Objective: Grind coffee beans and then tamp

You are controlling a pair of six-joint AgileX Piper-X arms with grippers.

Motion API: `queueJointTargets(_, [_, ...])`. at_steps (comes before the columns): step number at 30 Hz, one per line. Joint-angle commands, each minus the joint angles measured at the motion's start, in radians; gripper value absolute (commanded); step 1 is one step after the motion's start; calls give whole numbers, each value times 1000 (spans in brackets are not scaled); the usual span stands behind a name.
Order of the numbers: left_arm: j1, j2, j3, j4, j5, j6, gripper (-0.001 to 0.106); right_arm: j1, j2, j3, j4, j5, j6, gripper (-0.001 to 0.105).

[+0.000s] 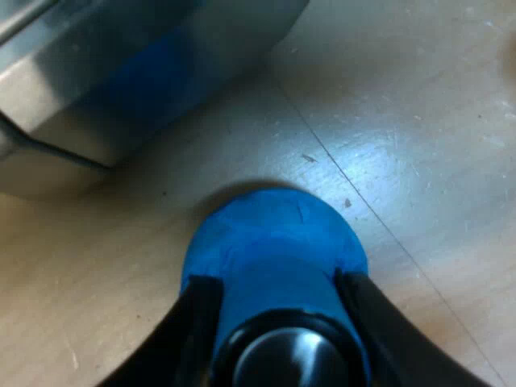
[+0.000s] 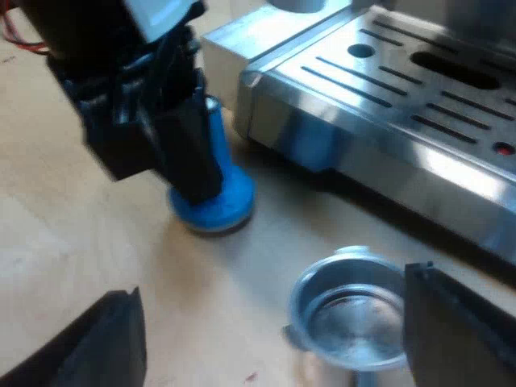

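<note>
The left claw (image 1: 274, 284) points straight down at the counter (image 1: 427, 113) and is clenched on the tamper (image 1: 274, 234), one black finger pressed to each side of its blue neck. The tamper stands upright on the counter, just beside the machine (image 2: 387, 89). It is matte blue with a round, flared foot and a shiny metal cap inside a black ring on top. From the right wrist view the left arm comes down from above, and its dark finger hides most of the tamper's stem.

The right claw (image 2: 270, 282) hangs low over the counter, released, its fingers spread wide. The holder (image 2: 351, 314) sits between them, close to one finger, with its round steel basket mouth up (its handle is hidden). The machine's front is brushed steel with a slotted tray. The counter is pale wood with a fine seam and a soft sheen.
</note>
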Motion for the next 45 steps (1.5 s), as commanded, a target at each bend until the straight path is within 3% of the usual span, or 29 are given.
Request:
queueJointTargets(1, [1, -1, -2, -8, 4, -2, 46, 0, -12, -6, -1, -116, -8, 67])
queueJointTargets(2, [1, -1, -2, -8, 4, -2, 61, 0, -12, -6, 1, -131, -8, 67])
queueJointTargets(5, [1, -1, -2, -8, 4, -2, 74, 0, -12, -6, 1, -133, -8, 67])
queueJointTargets(15, [1, -37, -69, 111, -4, 6, 76, 0, -14, -8, 1, -180, -8, 67])
queueJointTargets(27, [1, -414, -110, 169, -4, 2, 76, 0, -179, -56, 60, -197, -8, 67])
queueJointTargets(33, [1, -602, -125, 214, 1, -1, 76, 0, -298, -161, 333, -197, -8, 63])
queueJointTargets(39, [1, -732, -186, 252, 4, -1, 76, 0, -373, -331, 588, -183, -14, 46])
queueJointTargets(45, [9, -751, -235, 252, 4, -55, 76, -27, -377, -483, 818, -32, -44, 33])
